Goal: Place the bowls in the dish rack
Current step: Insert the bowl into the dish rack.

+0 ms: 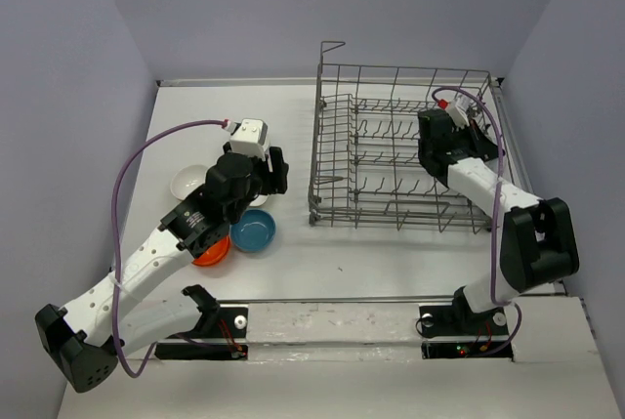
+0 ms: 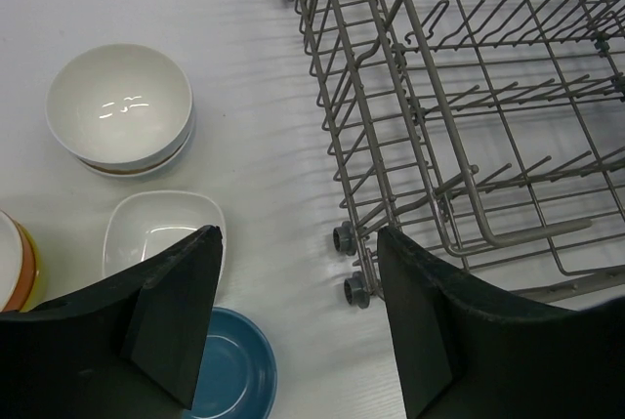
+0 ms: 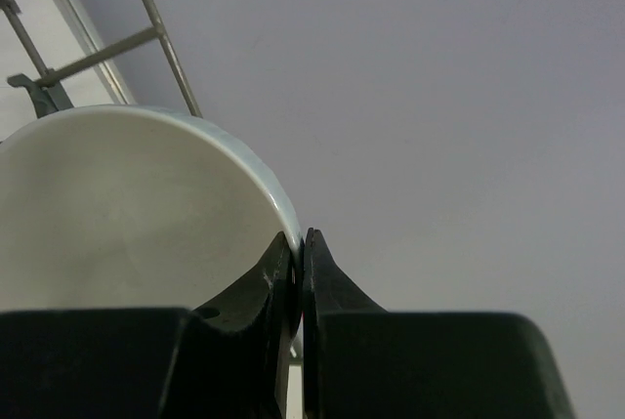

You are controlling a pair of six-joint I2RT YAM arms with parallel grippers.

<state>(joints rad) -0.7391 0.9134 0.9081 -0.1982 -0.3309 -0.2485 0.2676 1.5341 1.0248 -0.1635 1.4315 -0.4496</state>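
Right tool (image 3: 300, 243) pinches a white bowl (image 3: 127, 214) by its rim at the rack (image 1: 391, 146); I judge it light, stiff, slippery, breakable. Left tool (image 2: 298, 243) stands wide, holding nothing.

One grey wire dish rack (image 1: 405, 69) and two grippers, namely one left gripper (image 2: 298, 238) and one right gripper (image 3: 301, 243). Six bowls at least: one round white bowl (image 2: 119, 102) stacked on one lower bowl (image 2: 146, 167), one squarish white bowl (image 2: 156, 229), one blue bowl (image 2: 234, 375), one orange-red bowl (image 1: 212, 255), plus one second round white bowl (image 3: 127, 214). Three white for certain, with the lower bowl's colour too hidden to tell.
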